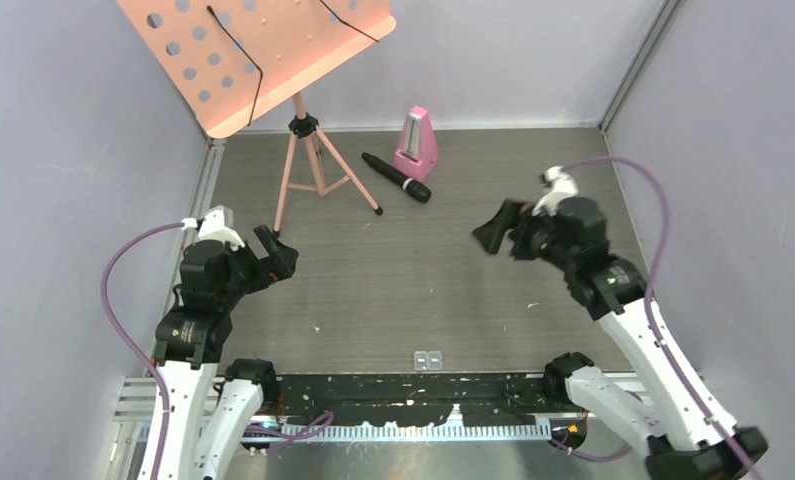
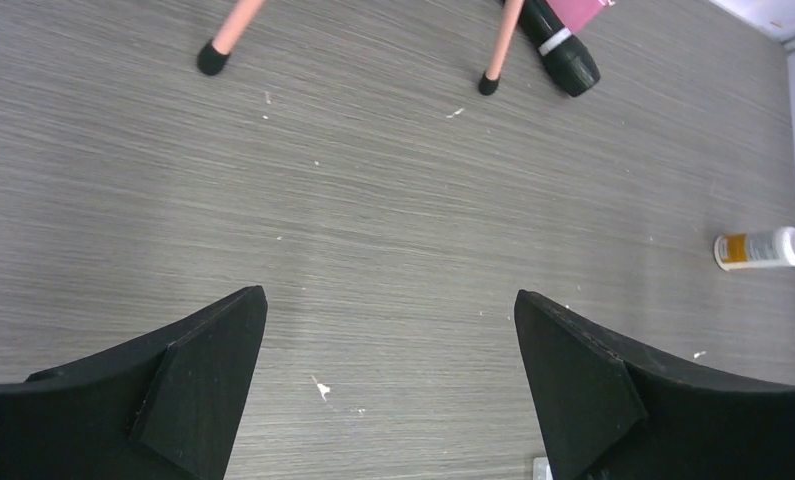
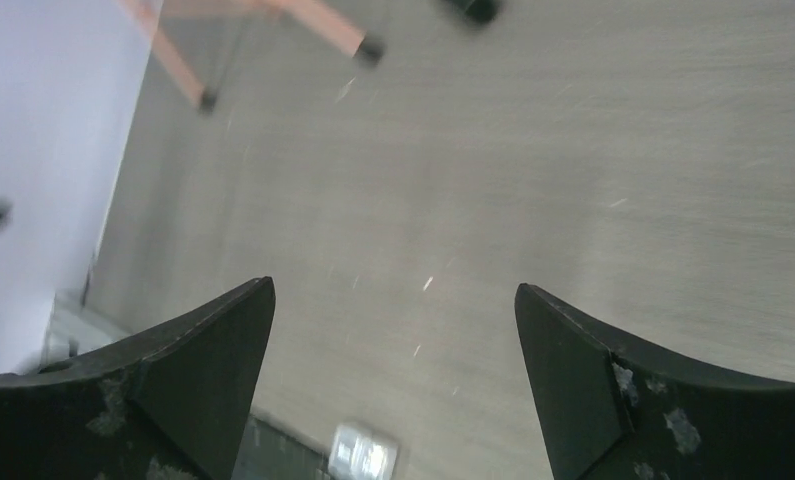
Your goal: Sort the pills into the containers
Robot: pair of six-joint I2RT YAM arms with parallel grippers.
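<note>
The containers are a small clear two-compartment pill box [image 1: 429, 359] at the table's front edge, midway between the arm bases. It also shows blurred in the right wrist view [image 3: 365, 452]. I cannot make out any orange-yellow pills; only pale specks dot the table. A small white-capped, orange-labelled bottle [image 2: 763, 248] stands upright at the right of the left wrist view; it is hidden in the top view. My left gripper [image 1: 278, 252] [image 2: 389, 293] is open and empty above the left of the table. My right gripper [image 1: 501, 238] [image 3: 394, 286] is open and empty above the right.
A pink music stand [image 1: 263, 60] on a tripod [image 1: 313, 165] stands at the back left. A black microphone [image 1: 396, 177] and a pink metronome [image 1: 416, 145] lie behind the middle. Grey walls close in both sides. A black rail [image 1: 413, 390] runs along the front edge.
</note>
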